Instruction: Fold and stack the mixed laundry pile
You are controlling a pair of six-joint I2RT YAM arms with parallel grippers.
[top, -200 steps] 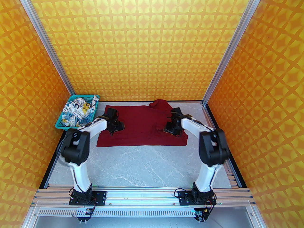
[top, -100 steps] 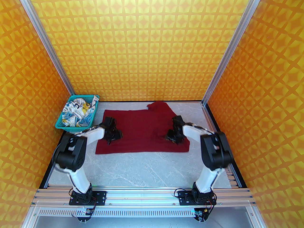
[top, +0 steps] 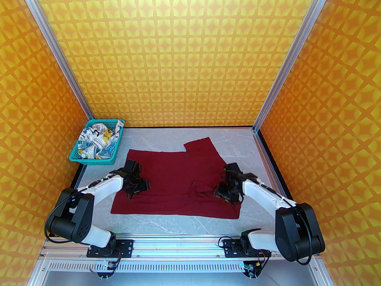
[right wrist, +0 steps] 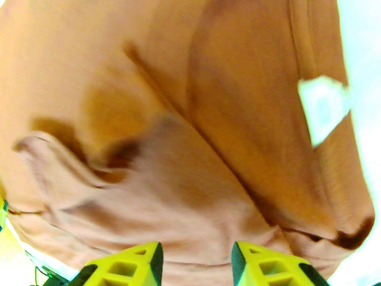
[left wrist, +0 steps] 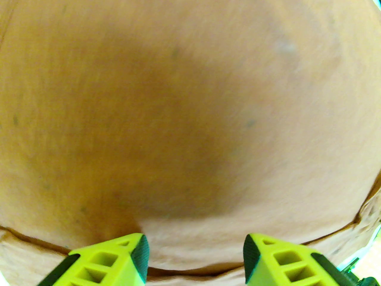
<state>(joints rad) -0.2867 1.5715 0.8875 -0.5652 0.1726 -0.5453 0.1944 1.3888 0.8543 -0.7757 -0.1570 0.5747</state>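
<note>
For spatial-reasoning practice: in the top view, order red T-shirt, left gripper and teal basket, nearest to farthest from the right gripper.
1. red T-shirt, directly under the right gripper.
2. left gripper, across the shirt, leftward.
3. teal basket, far left corner.

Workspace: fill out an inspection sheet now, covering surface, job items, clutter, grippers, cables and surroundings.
Surface: grey marbled table, carrying the shirt and basket.
Job's things: plain dark red T-shirt spread mostly flat, wrinkled towards its right side; white garment printed in blue, yellow and black crumpled in the teal perforated plastic basket at the far left corner.
Clutter: nothing seen.
Grippers: left gripper and right gripper low over the red shirt, jaws apart.
Cables: thin wires at the arm bases.
Surroundings: orange-yellow patterned walls, aluminium frame posts.
</note>
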